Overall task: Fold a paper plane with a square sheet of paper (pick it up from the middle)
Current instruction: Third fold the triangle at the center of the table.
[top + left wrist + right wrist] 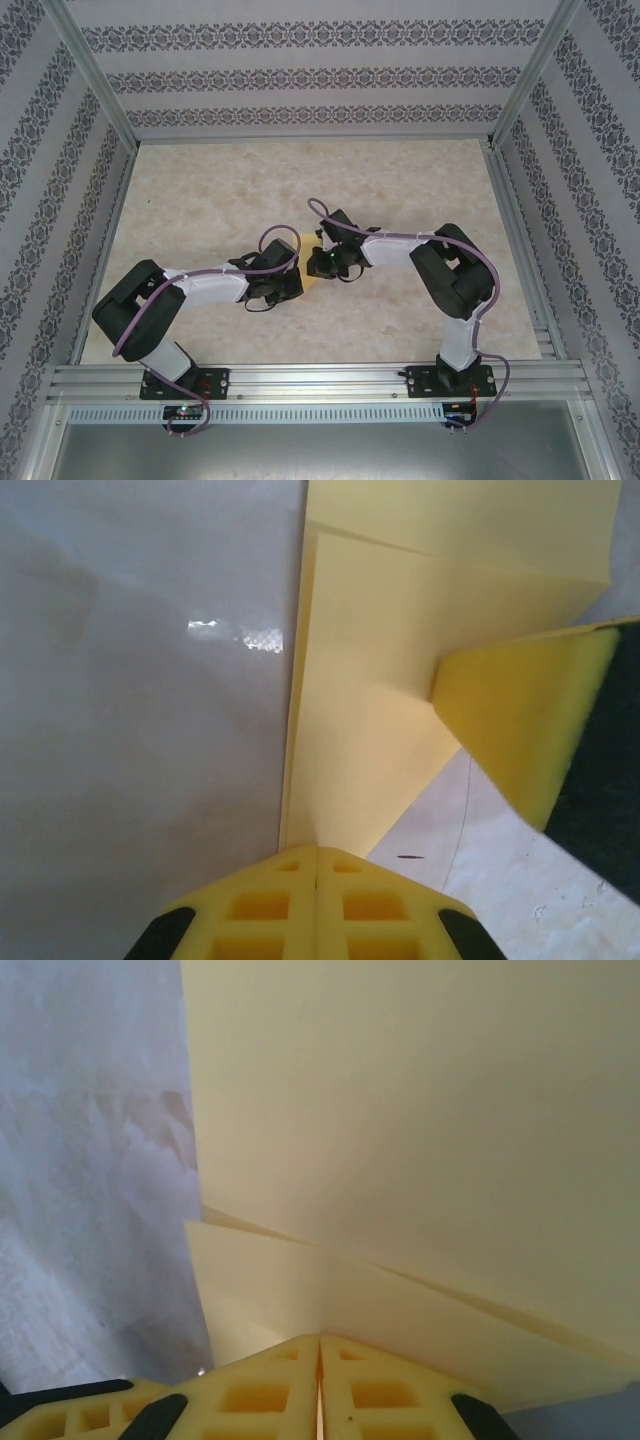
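Left wrist view has the thin yellow sheet of paper [400,660], already creased into layered flaps, running straight into the left gripper [317,852], whose yellow fingers are pressed together on its narrow end. The right gripper [320,1340] is likewise closed on a folded edge (one yellow-and-black finger [510,720] of it reaches in from the side of the left wrist view). The paper lies mid-table on the beige mottled tabletop [300,180], between the two wrists. To crease well, I judge both pinches should hold firm while one slides along the fold, keeping the edges aligned. Both arms reach inward, elbows bent outward, wrists tipped down and nearly meeting.
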